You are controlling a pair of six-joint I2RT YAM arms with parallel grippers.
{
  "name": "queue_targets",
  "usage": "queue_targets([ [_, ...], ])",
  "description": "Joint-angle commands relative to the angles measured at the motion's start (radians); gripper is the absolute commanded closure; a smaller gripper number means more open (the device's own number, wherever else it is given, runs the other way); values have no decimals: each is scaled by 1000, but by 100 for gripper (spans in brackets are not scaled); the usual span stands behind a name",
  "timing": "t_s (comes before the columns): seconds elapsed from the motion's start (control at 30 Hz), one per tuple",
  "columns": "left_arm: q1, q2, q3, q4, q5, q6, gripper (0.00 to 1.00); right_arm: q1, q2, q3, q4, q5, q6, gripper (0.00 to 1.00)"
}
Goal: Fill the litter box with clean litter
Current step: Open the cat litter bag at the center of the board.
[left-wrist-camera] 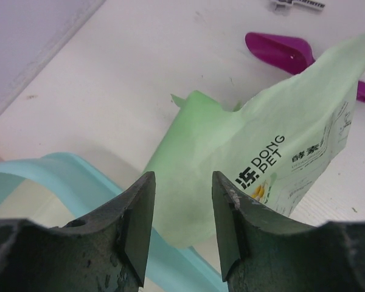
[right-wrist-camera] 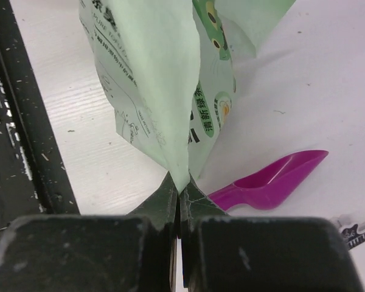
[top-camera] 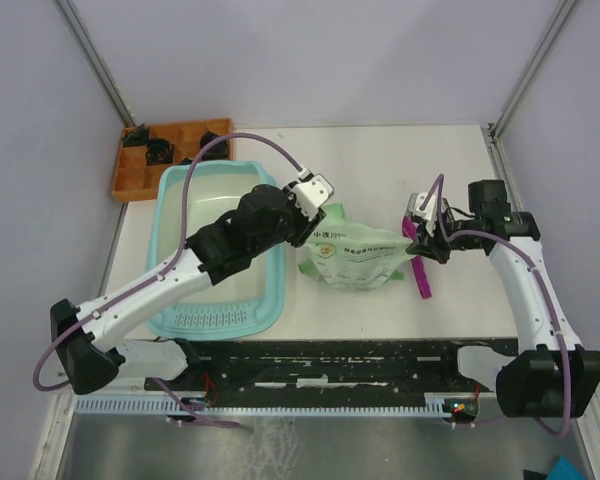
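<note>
The bag (right-wrist-camera: pixel 152 73) is pinched by the fully closed right gripper (right-wrist-camera: pixel 179 187), the left gripper (left-wrist-camera: pixel 181 185) being held half-open and empty beside it, presumably for a second grip.

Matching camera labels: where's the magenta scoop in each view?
Top external: scoop right of centre, on the table just right of the bag.
Left wrist: scoop at upper right, partly hidden behind the bag.
Right wrist: scoop at lower right, beside the bag.
Shared landmark: the green printed bag.
</note>
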Motion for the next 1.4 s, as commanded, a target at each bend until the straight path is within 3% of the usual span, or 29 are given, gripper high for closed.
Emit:
queue_targets([
  [0.0, -1, 21, 83, 28, -23, -31, 49, -6, -53, -72, 201, 37, -22, 98],
  [0.13, 44, 4, 49, 24, 7, -57, 42, -6, -56, -125, 253, 31, -31, 98],
  [0.27, 234, -49, -21, 81, 307, -181, 41, -6, -66, -163, 298, 25, -24, 98],
  [0.4, 368, -68, -76, 165, 471, -281, 33, -5, -94, -185, 327, 15, -12, 98],
  [0.7, 394, 120, 61, 247, 728, -357, 32, -5, -155, -199, 287, 28, -40, 98],
  [0.87, 431, 240, 153, 169, 836, -346, 36, -5, -186, -207, 263, 58, -71, 98],
  [1.03, 476, 249, 131, 195, 913, -384, 37, -4, -206, -210, 246, 82, -94, 98],
  [1.37, 490, 272, 138, 94, 1060, -395, 39, -5, -202, -207, 258, 92, -93, 98],
])
